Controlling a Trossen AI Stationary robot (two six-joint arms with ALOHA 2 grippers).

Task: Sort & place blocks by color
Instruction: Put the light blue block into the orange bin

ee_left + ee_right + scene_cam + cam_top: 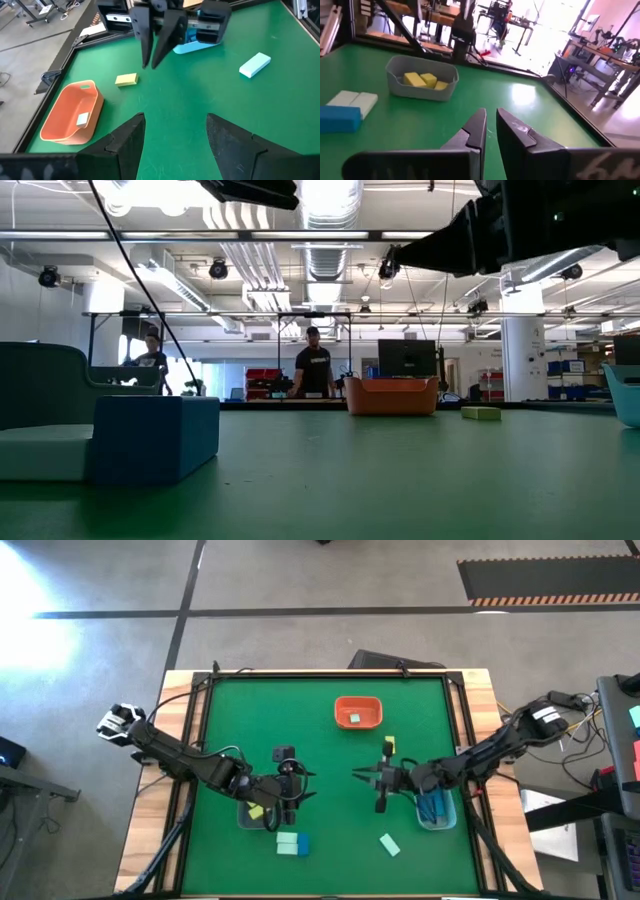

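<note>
My left gripper (290, 783) (175, 127) hangs open and empty above the table, next to the grey bin (255, 812) (422, 77) that holds yellow blocks (424, 80). My right gripper (372, 780) (490, 131) hovers shut and empty, left of the bluish bin (437, 808) that holds blue blocks. One yellow block (389, 746) (126, 79) lies flat between the grippers and the orange tray (357, 712) (70, 112). A mint block (82, 119) lies in that tray. Another mint block (389, 844) (255, 65) lies near the front edge. A blue block (300, 845) (155, 438) and mint blocks (352, 102) lie together by the grey bin.
The table's raised black frame and wooden border (480, 740) run around the green mat. Cables and equipment stand off the right side (600, 760). People stand at benches far behind the table (315, 370). Bare green mat lies between the two grippers and toward the far left corner (250, 710).
</note>
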